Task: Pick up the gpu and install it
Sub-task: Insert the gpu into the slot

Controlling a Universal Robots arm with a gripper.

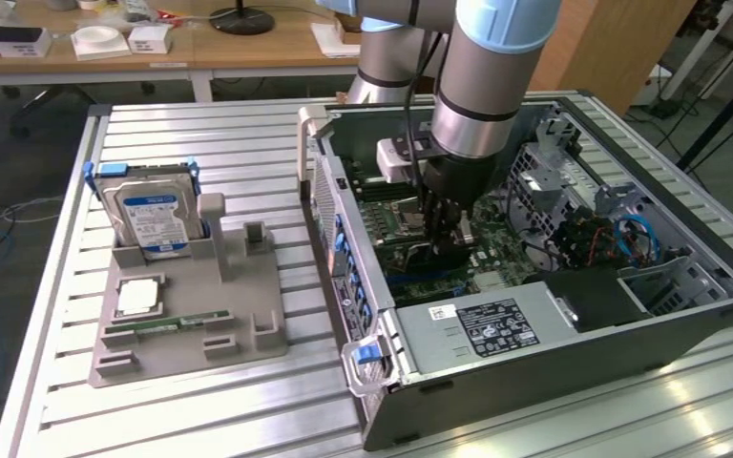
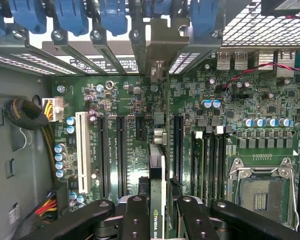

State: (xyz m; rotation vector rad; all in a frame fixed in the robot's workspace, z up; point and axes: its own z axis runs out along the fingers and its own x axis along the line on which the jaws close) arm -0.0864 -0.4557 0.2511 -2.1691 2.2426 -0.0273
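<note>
Inside the open computer case [image 1: 672,286], reached straight down over the motherboard [image 1: 399,224]: the arm with its gripper [image 1: 446,250]. Jaws opening around the gpu [image 2: 157,200], edge-on between the two black fingers [image 2: 136,220], its silver end bracket [image 2: 157,55] standing up against the case's rear slot wall among the blue slot clips [image 2: 72,17]. Card positioned over the board between the black expansion slots [image 2: 122,155] and the memory slots [image 2: 210,160], in line with a long slot; whether seated in it, could not tell. Empty processor socket [image 2: 262,192] just beside the memory slots, a white slot [image 2: 82,150] and a bundle of coloured power cables [image 2: 50,110] farther off on the other side.

Seen from the exterior view: case lying on its side on the slatted metal table [image 1: 214,420], power supply [image 1: 494,329] with its label at the near end, drive cage and blue cables [image 1: 634,239] toward the exterior view's right. Well apart from the case, toward the exterior view's left, a grey parts holder [image 1: 195,334]. Standing upright in it, a silver hard drive [image 1: 153,218] with a blue label; lying flat, a processor [image 1: 137,298] and a narrow green memory stick [image 1: 169,324]. Upright card stand [image 1: 211,215] of the holder unoccupied. Behind the table, a wooden desk [image 1: 214,48] with small white boxes and a black lamp base.
</note>
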